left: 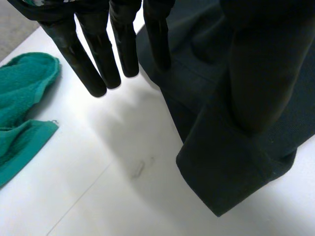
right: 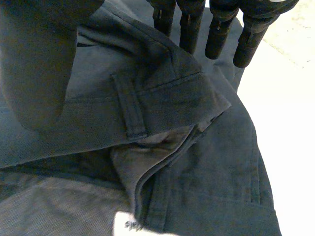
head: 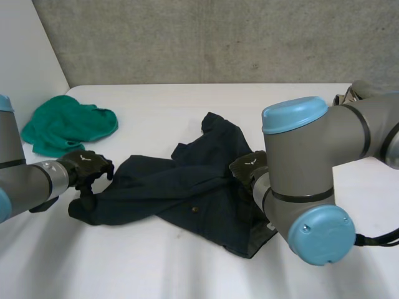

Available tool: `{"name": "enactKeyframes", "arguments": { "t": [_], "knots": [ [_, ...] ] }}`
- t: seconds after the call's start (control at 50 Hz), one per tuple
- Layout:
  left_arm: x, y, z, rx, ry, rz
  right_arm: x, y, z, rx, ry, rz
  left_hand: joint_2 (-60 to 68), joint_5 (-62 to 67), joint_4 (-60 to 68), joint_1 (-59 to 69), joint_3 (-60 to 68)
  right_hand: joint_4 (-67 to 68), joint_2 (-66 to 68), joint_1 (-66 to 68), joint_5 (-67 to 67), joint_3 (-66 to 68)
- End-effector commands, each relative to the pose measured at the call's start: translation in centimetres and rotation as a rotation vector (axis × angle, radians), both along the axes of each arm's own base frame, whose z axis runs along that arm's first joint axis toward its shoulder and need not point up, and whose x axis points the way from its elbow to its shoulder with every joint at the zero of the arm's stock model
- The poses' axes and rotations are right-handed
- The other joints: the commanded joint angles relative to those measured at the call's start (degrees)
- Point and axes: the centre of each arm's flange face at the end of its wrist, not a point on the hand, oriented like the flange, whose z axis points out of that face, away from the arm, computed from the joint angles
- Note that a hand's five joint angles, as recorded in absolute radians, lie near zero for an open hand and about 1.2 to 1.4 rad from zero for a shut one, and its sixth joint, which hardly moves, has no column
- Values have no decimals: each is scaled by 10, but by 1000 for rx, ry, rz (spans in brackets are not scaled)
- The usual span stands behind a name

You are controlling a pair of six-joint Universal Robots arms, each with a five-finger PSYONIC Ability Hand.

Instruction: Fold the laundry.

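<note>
Lying crumpled: dark trousers (head: 187, 190); green towel (head: 67, 124) near left hand (head: 87, 167)

White table (head: 156, 261): dark trousers (head: 187, 193), green cloth (head: 65, 124)

No text can be read: a white label (right: 130, 225) inside the dark trousers (right: 162, 98) bears cut-off, illegible lettering.

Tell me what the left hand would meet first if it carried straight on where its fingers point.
Probably the dark trousers: their leg end lies right at the fingertips of the left hand, though depth is unclear.
</note>
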Motion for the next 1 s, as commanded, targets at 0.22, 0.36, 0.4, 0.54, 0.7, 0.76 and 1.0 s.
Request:
{"name": "enactKeyframes", "arguments": {
  "t": [0.22,0.36,0.4,0.54,0.7,0.76,1.0],
  "knots": [
    [-48,-52,33,-239,-41,-33,28,-86,24,-304,-98,1,524,521,522,522,522,631,631,621,648,636],
    [-65,-70,180,-691,252,97,27,-143,129,-775,-243,-95,524,521,522,522,522,631,631,621,648,636],
    [-60,-68,232,-851,444,159,22,-151,171,-933,-334,-148,524,521,522,522,522,631,631,621,648,636],
    [-62,-49,282,-1025,722,121,18,-137,237,-1144,-531,-104,524,521,522,522,522,631,631,621,648,636],
    [-64,-43,208,-794,610,146,23,-125,185,-913,-409,24,524,521,522,522,522,631,631,621,648,636],
    [-59,-39,163,-671,543,179,15,-123,141,-773,-322,38,524,521,522,522,522,631,631,621,648,636],
    [-64,7,20,-291,223,101,-14,-87,-32,-320,-64,115,524,521,522,522,522,631,631,621,648,636]
  ]
}}
